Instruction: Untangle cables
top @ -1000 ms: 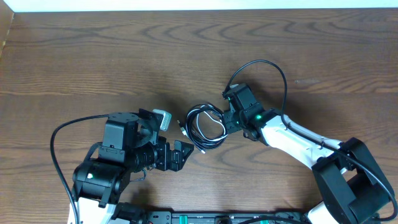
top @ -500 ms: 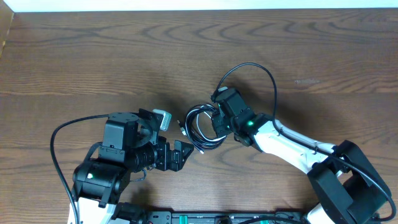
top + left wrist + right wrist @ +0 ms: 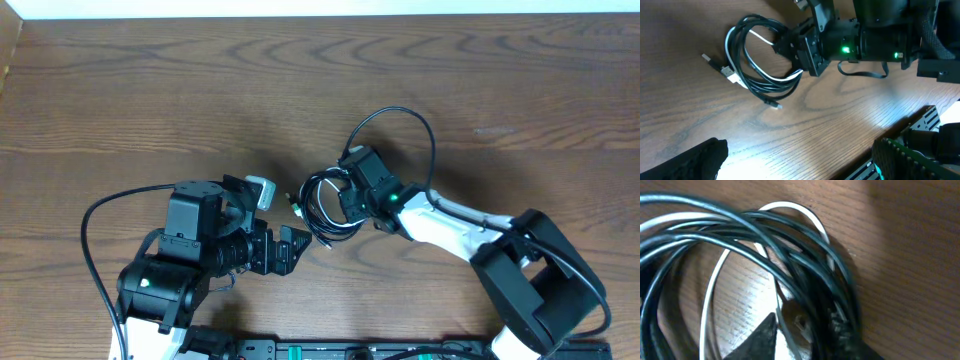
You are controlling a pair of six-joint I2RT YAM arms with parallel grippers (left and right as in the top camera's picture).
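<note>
The cables (image 3: 322,208) lie as one loose coil on the wooden table, black loops (image 3: 771,89) wound together with a white strand (image 3: 790,77). Small plug ends (image 3: 707,58) stick out on the coil's left side. My right gripper (image 3: 345,200) sits on the coil's right edge. In the right wrist view its narrow jaws (image 3: 805,335) have the white strand (image 3: 790,206) against one finger and the black bundle (image 3: 805,265) against the other. My left gripper (image 3: 290,248) stands wide open just below and left of the coil, with only bare wood between its fingers (image 3: 797,155).
The thick black wire (image 3: 400,115) of the right arm arches over the table behind the right gripper. The left arm's wire (image 3: 90,225) loops out at the left. A dark rail (image 3: 330,350) runs along the table's front edge.
My right gripper has slid left from the coil's right side onto its edge. The coil and the left arm have stayed where they were.
</note>
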